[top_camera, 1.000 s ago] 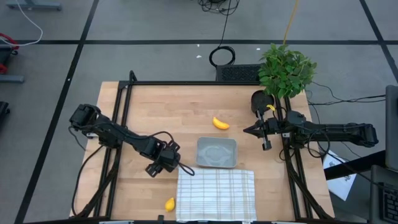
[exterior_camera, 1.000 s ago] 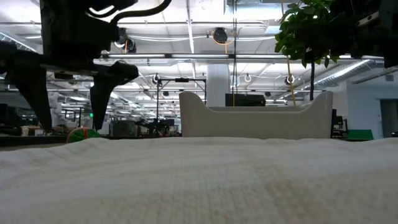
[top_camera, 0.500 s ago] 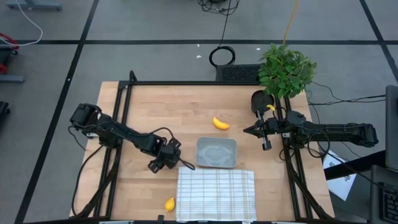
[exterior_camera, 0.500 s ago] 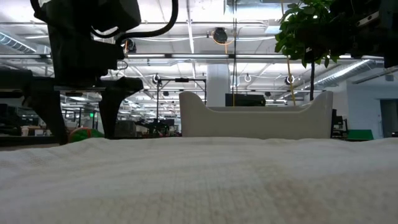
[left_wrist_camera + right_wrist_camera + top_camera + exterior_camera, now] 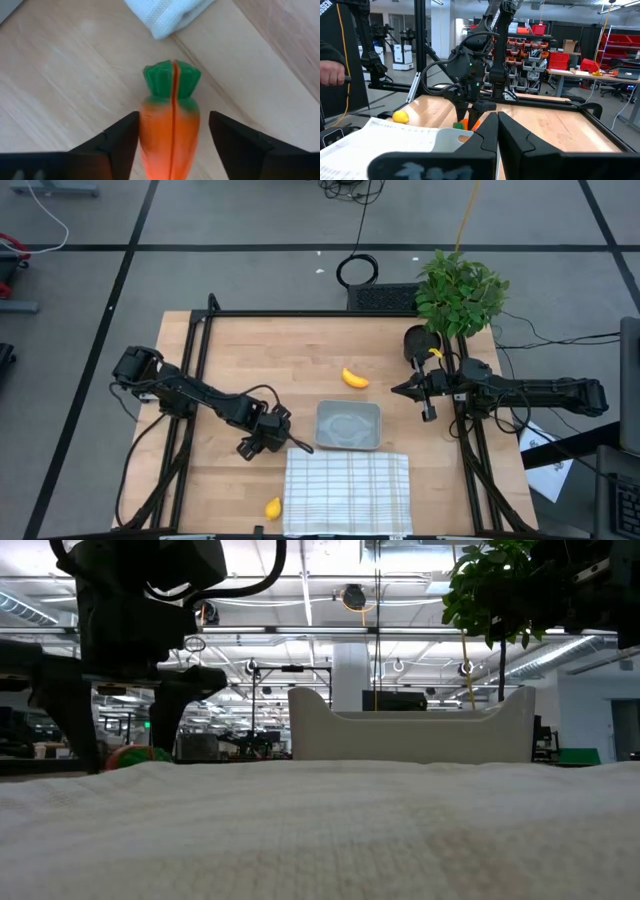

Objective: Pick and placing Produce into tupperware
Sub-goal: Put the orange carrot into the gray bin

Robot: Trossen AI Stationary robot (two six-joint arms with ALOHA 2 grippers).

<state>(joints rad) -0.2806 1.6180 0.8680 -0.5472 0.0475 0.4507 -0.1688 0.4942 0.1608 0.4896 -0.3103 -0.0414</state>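
A: Carrot first. It lies on the counter between the left hand's spread fingers, green top pointing away from the wrist toward the cloth corner just beyond it.

B: Is the hand touching it?

A: I'd say maybe on the left. A sliver of counter shows only on the right side, though the near end of the carrot runs out of the wrist view, so I can't be sure down there.

B: So how should the grab go?

A: The body is well centred already. Settle low, press on the thick orange part rather than the leafy end, and close evenly so it doesn't roll or squirt out. Then lift high enough to clear the tub wall.

B: Where's the tub?

A: From above, the tub sits just right of the left hand, touching the cloth's far edge. A short carry.

B: The other pieces?

A: The lemon is beside the cloth's near left corner; the banana lies past the tub. Farthest off, the right hand waits by the plant, fingers pressed together.
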